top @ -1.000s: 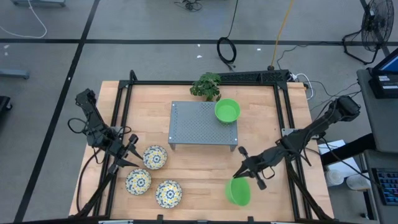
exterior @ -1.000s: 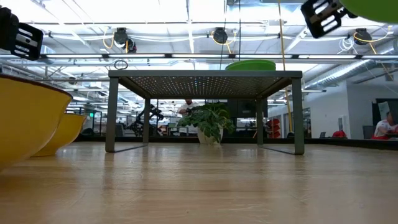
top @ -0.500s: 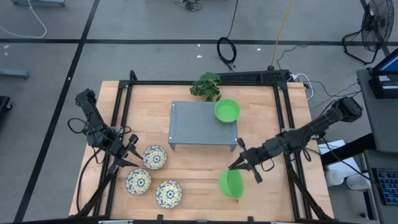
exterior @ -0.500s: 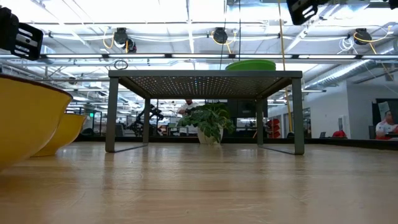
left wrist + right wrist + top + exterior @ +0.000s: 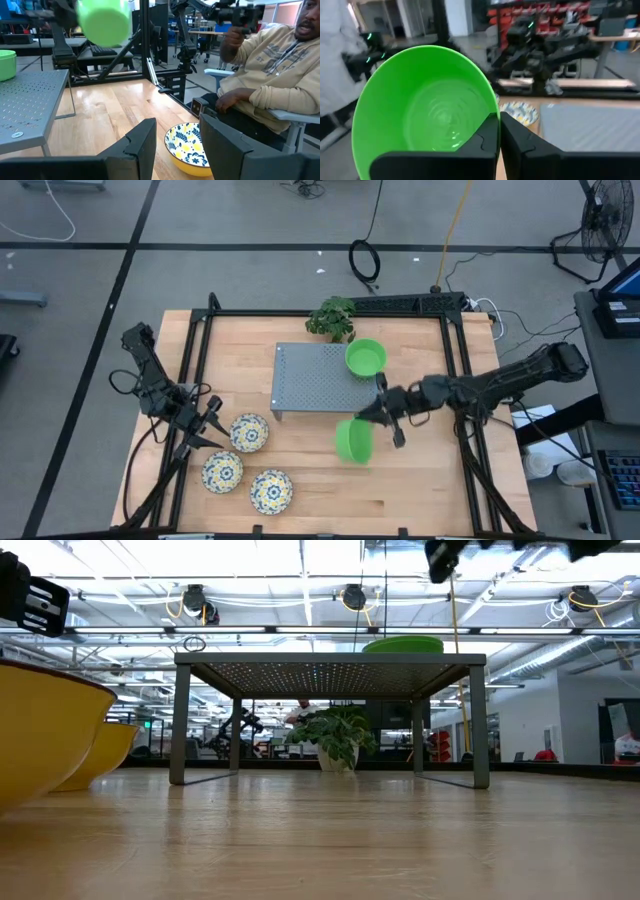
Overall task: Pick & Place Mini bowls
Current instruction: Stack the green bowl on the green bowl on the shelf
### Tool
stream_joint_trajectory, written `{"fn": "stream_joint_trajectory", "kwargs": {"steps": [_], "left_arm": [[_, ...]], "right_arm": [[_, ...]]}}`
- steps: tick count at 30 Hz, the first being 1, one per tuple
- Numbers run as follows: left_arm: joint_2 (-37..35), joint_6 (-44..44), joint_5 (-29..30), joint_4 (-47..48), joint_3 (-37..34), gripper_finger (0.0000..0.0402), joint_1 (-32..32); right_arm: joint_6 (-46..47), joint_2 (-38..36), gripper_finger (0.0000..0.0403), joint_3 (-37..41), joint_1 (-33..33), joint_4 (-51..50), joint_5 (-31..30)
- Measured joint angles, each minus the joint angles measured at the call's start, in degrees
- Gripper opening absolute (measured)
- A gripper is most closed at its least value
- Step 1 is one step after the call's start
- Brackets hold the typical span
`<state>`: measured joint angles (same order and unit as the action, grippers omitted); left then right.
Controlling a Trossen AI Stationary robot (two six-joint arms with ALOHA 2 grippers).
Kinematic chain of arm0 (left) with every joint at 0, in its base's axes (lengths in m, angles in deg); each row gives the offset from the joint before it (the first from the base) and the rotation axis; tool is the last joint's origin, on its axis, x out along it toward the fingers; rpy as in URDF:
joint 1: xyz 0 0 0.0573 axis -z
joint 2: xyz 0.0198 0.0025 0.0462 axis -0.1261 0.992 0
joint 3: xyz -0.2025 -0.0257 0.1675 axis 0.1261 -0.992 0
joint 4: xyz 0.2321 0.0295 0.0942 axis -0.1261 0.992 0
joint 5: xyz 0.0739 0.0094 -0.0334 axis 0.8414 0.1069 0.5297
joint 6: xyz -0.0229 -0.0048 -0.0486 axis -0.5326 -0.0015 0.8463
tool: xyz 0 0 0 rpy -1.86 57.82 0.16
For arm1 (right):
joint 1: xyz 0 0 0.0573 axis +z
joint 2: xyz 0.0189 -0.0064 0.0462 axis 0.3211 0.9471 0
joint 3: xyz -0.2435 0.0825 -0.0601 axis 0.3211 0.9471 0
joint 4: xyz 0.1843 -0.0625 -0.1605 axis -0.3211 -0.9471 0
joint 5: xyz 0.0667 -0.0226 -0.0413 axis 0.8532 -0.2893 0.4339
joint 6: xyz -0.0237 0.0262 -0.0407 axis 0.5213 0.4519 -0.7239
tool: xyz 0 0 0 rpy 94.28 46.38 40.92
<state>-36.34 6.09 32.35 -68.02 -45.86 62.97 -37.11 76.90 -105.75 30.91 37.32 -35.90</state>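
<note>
The right gripper (image 5: 372, 416) is squeezed tight on the rim of a green bowl (image 5: 353, 440) and holds it up in the air, tipped on its side, in front of the gray metal stand (image 5: 318, 378). In the right wrist view the two dark fingers (image 5: 487, 141) pinch the edge of that bowl, and we look right into its shiny inside. The left gripper (image 5: 213, 429) waits well above the wooden table at about 8 o'clock, with its fingers apart and nothing in them. Just past those fingers sits a white bowl with blue and yellow flowers (image 5: 249, 432). Two more flower bowls (image 5: 222, 471) (image 5: 271, 491) sit near it, closer to the front edge. Another green bowl (image 5: 365, 358) rests on the stand, at its back right corner. A small green plant (image 5: 333, 318) stands at 12 o'clock, just behind the stand. In the left wrist view a person (image 5: 272, 85) in a light top sits beside the table. I cannot read any words or labels on anything.
</note>
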Motion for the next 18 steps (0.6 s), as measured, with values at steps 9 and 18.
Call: {"fn": "stream_joint_trajectory", "kwargs": {"steps": [9, 18], "left_arm": [[0.0, 0.0, 0.0, 0.0, 0.0, 0.0152, 0.0], [0.0, 0.0, 0.0, 0.0, 0.0, 0.0152, 0.0]], "right_arm": [[5.1, 1.6, 0.0, -20.2, -17.3, -23.5, 5.7], [5.5, 11.1, 0.0, -45.2, -33.0, -58.2, 5.6]]}}
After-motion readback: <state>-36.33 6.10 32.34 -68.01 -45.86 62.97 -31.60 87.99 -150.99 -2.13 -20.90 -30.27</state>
